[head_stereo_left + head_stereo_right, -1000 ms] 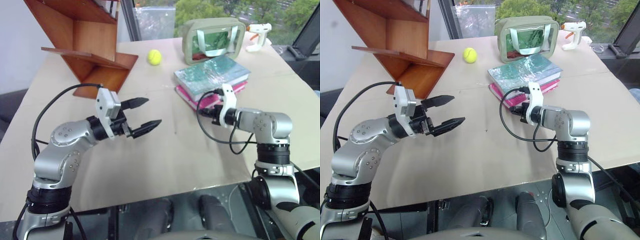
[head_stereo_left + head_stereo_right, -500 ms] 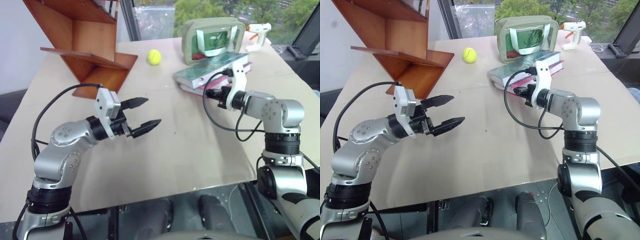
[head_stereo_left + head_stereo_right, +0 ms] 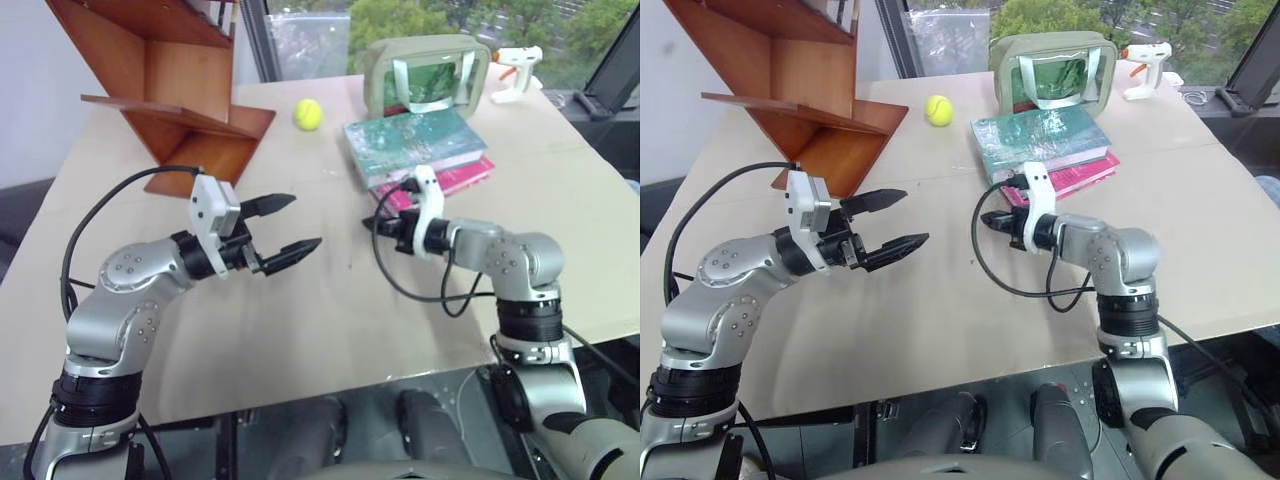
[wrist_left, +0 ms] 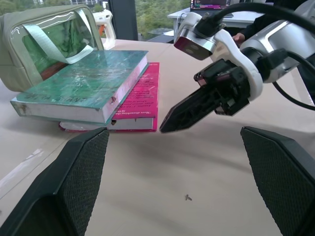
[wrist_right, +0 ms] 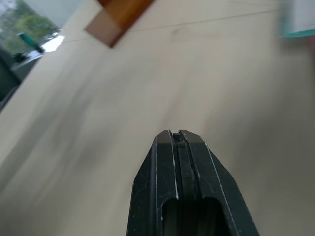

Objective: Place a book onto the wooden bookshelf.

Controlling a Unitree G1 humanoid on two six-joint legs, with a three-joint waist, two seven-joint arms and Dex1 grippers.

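Note:
The teal-green book [image 3: 415, 140] lies flat on top of a pink book [image 3: 462, 180] at the back right of the table, with its near corner overhanging. The wooden bookshelf [image 3: 165, 95] of slanted reddish boards stands at the back left. My right gripper [image 3: 368, 222] is shut on nothing, just left of the stack's near corner and low over the table, pointing left. In the left wrist view its tip [image 4: 165, 129] hangs apart from the book [image 4: 83, 83]. My left gripper [image 3: 306, 222] is open and empty over mid-table, pointing toward the right one.
A yellow tennis ball [image 3: 308, 114] lies between shelf and books. A grey-green bag [image 3: 425, 80] with a clear window stands behind the stack, and a white glue gun [image 3: 515, 70] lies beyond it. The table's [image 3: 330, 320] near edge runs just below both arms.
My right gripper rose against the stack, then swung left and down, away from it. The teal-green book has shifted and turned on the pink book. My left arm stayed still.

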